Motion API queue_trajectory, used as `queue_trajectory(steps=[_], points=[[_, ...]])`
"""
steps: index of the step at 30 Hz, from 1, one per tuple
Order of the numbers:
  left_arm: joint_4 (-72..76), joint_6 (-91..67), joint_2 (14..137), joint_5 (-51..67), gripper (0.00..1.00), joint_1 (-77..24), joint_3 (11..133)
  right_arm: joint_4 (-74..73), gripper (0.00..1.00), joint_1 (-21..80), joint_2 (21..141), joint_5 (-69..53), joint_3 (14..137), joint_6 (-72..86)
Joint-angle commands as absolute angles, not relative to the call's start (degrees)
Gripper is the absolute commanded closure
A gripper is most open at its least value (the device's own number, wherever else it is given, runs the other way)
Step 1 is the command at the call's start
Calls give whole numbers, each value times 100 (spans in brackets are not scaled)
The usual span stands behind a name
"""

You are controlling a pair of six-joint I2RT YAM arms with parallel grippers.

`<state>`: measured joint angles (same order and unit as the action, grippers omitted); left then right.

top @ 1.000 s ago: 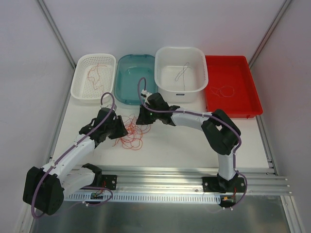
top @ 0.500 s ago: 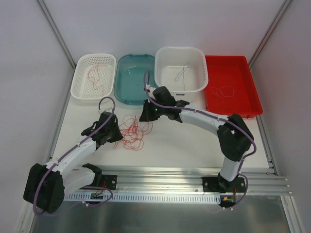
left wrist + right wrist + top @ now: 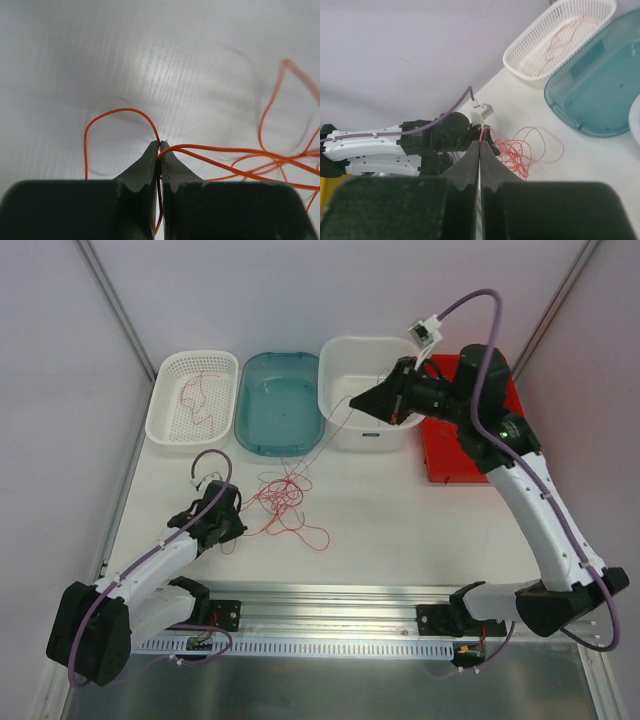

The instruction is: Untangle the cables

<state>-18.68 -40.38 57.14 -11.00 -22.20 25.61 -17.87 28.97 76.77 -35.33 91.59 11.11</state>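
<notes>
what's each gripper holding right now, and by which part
Left gripper pinches a red strand at the cables' left edge. Right gripper pinches a red strand high above them; which part is unclear.

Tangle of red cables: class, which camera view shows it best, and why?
The top external view: the whole tangle of red cables lies in sight. The right wrist view shows it at a slant; the left wrist view, only a few strands.

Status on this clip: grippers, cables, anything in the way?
Left gripper shut on a red cable, low at the table. Right gripper shut on a red cable too, high near the white tub. Tangle between them. Nothing blocking.
</notes>
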Motion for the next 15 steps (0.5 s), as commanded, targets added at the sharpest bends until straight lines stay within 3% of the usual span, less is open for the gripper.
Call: queue_trajectory(steps=[1,15], points=[[-1951,-4456,5459,-1599,100,-2224,2382,-2275,99,2498,7146,-4201,9685,818],[-2786,-5537,4264,-1995,100,-1161,2381,-2725,99,1248,5766,-3017,10134,325]])
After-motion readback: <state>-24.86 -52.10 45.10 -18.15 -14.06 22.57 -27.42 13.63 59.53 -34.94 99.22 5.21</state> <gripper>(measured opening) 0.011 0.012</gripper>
